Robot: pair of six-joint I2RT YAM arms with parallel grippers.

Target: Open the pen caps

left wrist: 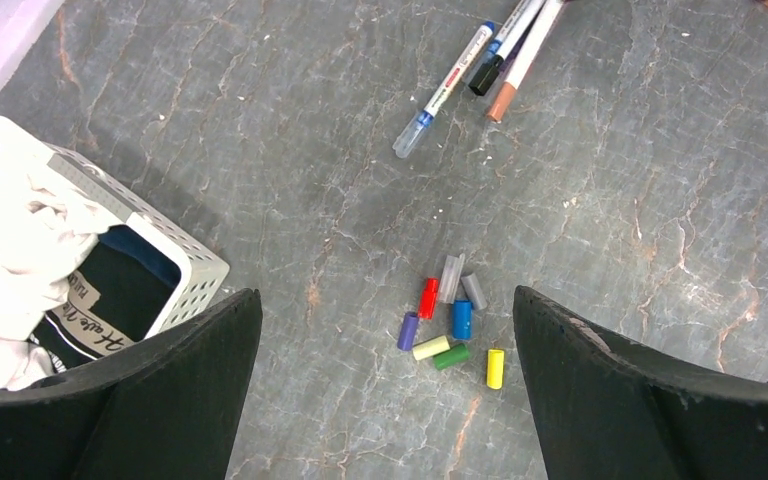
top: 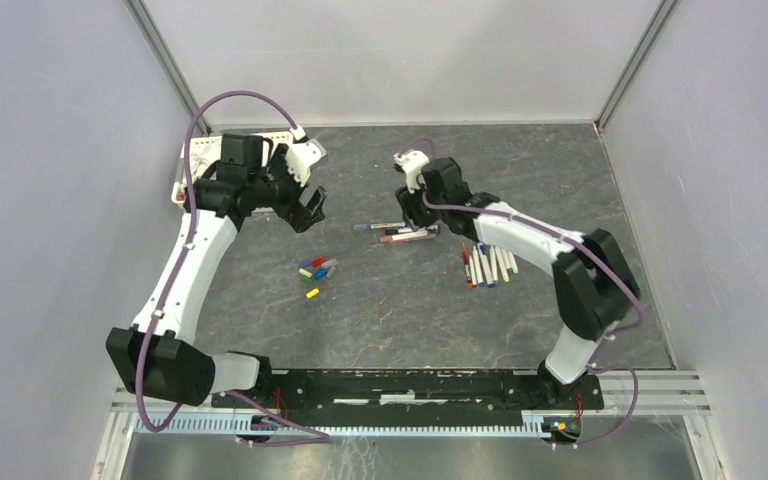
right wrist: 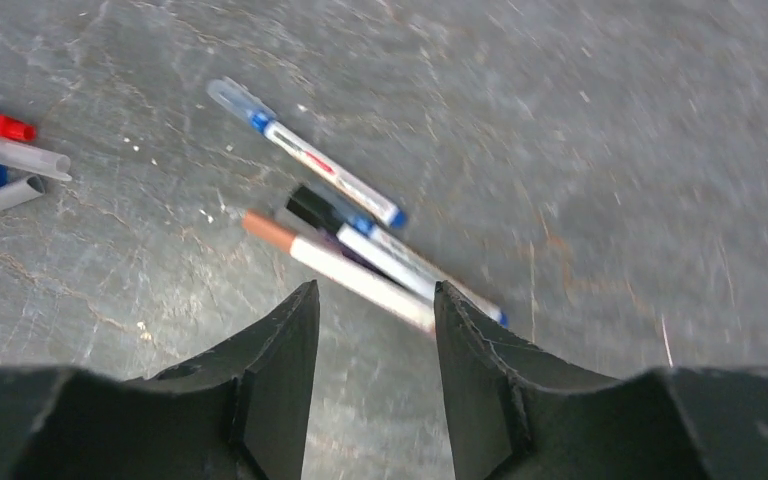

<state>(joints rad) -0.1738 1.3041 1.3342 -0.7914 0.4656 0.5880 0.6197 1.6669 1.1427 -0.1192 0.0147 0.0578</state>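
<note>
Several loose pen caps lie in a small pile, among them red, blue, purple, green and yellow. My left gripper hangs open and empty above and left of them. Several capped pens lie together mid-table, among them one with a clear cap, one with a black cap, one with a brown cap. My right gripper is open and empty just over their near ends. Several more pens lie in a row to the right.
A white perforated basket with cloths stands at the back left, close to my left gripper; its corner shows in the left wrist view. Grey walls enclose the dark stone-patterned table on three sides.
</note>
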